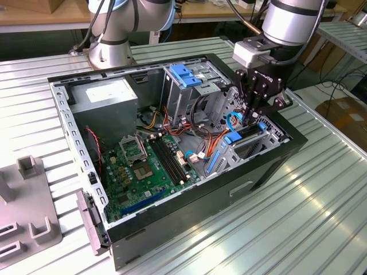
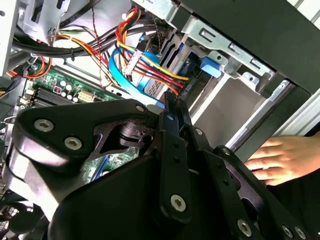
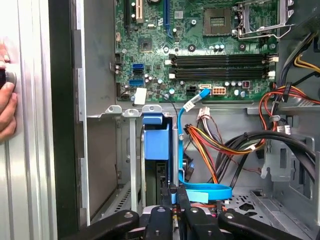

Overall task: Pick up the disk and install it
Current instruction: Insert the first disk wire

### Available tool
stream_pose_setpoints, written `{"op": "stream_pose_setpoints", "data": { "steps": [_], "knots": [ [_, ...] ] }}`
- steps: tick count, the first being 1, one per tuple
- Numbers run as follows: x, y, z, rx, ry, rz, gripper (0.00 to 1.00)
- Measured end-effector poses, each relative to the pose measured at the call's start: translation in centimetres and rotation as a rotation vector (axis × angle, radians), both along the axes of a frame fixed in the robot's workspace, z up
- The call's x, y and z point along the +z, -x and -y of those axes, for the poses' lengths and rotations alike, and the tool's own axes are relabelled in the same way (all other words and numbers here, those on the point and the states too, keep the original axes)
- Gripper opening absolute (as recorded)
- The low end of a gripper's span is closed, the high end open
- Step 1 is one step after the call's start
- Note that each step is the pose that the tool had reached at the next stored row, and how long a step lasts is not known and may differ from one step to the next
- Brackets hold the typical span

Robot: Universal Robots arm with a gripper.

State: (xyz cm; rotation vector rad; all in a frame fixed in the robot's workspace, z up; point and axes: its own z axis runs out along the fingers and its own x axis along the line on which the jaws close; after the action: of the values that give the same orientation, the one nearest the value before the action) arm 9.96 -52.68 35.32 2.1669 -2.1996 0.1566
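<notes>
The disk (image 1: pixel 238 143), with its bright blue carrier frame (image 3: pixel 156 142), stands on edge in the drive bay at the open computer case's (image 1: pixel 172 229) corner on the exterior view's right. My gripper (image 1: pixel 256 121) reaches down into the case at the disk's upper end. In both wrist views its black fingers (image 2: pixel 172 107) are pressed together, and in the first wrist view my gripper (image 3: pixel 176 196) has a thin strip of the blue carrier edge between its fingers. The lower part of the disk is hidden inside the bay.
A person's hand (image 2: pixel 282 160) rests on the table's edge. A thin blue cable (image 3: pixel 205 192) and bundled wires (image 3: pixel 230 145) crowd the bay. The tall metal cage with its blue tab (image 1: pixel 186 74), the motherboard (image 1: pixel 143 166) and the power supply (image 1: pixel 106 97) lie further in.
</notes>
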Motion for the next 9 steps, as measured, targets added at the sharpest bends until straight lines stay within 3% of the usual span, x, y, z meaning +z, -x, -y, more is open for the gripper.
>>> {"op": "stream_pose_setpoints", "data": {
  "steps": [7, 9],
  "knots": [
    [0.0, -0.1, 0.0, 0.0, 0.0, -0.0008, 0.17],
    [0.0, -0.15, 0.0, 0.0, -0.0001, -0.0008, 0.23]
  ]
}}
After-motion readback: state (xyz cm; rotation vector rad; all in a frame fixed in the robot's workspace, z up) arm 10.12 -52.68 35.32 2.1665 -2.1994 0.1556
